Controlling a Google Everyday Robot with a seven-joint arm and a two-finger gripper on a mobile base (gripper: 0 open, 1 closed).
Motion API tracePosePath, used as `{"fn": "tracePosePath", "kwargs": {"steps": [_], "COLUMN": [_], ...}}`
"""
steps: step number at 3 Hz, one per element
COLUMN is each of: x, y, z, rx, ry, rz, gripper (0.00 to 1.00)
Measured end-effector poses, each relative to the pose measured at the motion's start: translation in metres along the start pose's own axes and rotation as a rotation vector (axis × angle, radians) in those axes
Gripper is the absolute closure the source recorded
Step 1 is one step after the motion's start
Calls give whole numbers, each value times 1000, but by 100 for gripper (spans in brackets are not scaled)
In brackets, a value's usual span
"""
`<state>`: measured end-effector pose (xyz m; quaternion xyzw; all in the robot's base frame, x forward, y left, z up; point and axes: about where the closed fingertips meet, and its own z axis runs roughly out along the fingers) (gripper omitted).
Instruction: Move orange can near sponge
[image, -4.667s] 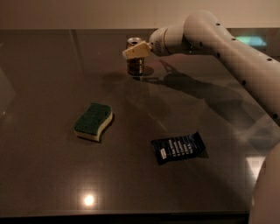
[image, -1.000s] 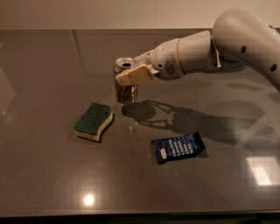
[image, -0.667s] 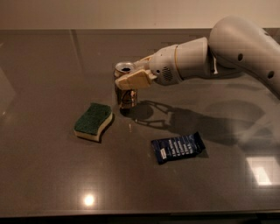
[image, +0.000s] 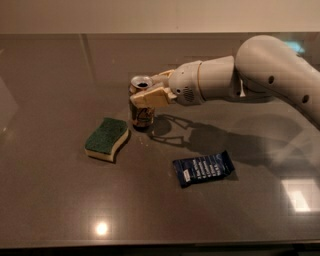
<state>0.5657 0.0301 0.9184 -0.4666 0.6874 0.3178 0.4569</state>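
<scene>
The orange can (image: 142, 114) stands upright on the dark table, its silver top showing. My gripper (image: 146, 94) reaches in from the right and is opening around the orange can, one cream finger (image: 150, 97) across its upper side. The sponge (image: 106, 139), green on top with a pale yellow body, lies flat just left of the can with a small gap between them.
A flat dark-blue snack wrapper (image: 203, 168) lies on the table to the lower right of the can. My white arm (image: 260, 75) spans the right half above the table. A bright light reflection (image: 101, 228) sits near the table's front edge.
My gripper has carried the orange can across the table toward the sponge. The can now rests on the table right beside the sponge. The sponge and wrapper have not moved.
</scene>
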Motion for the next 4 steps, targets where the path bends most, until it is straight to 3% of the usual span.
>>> {"fn": "tracePosePath", "kwargs": {"steps": [2, 3, 4], "x": [2, 1, 1], "y": [0, 2, 2], "z": [5, 6, 6], "rx": [4, 0, 0], "ry": [2, 2, 2], "rz": [-11, -13, -13], "gripper": [13, 0, 0]}}
